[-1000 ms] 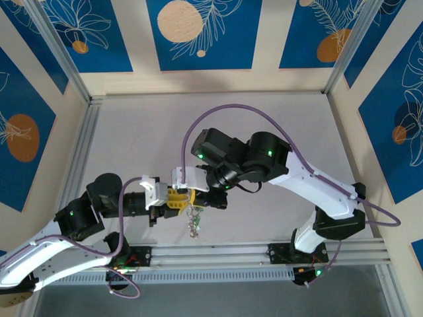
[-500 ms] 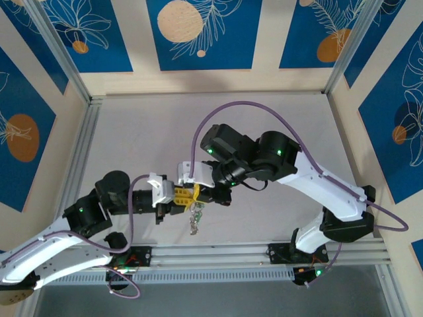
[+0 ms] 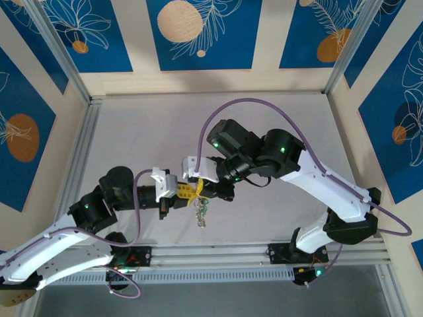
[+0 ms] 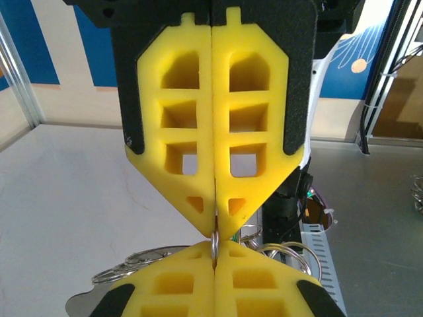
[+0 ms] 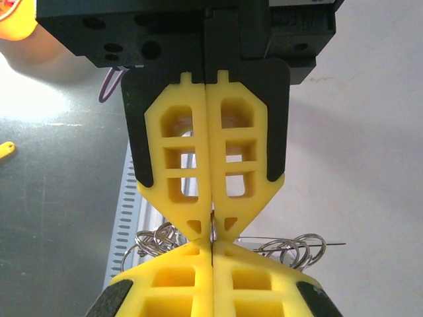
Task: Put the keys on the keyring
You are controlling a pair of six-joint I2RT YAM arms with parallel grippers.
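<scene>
Top external view: left gripper [image 3: 188, 191] and right gripper [image 3: 199, 185] were seen pinched shut, tip to tip, on the keyring [image 4: 215, 242], with the keys [image 3: 200, 214] hung just below it, equally near both.

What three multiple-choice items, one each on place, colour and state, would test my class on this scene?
1. Where do the keys hang?
A) beside the meeting tool tips
B) by the far wall
C) on the right arm's base
2. What colour are the fingers of the left tool?
A) red
B) yellow
C) blue
3. How does the right tool stand?
A) wide open
B) half open
C) shut
Answers: 1 A, the top view shows them dangling where the tools meet; 2 B, the left wrist view shows yellow; 3 C, its fingers press together, pinching the bunch.
</scene>
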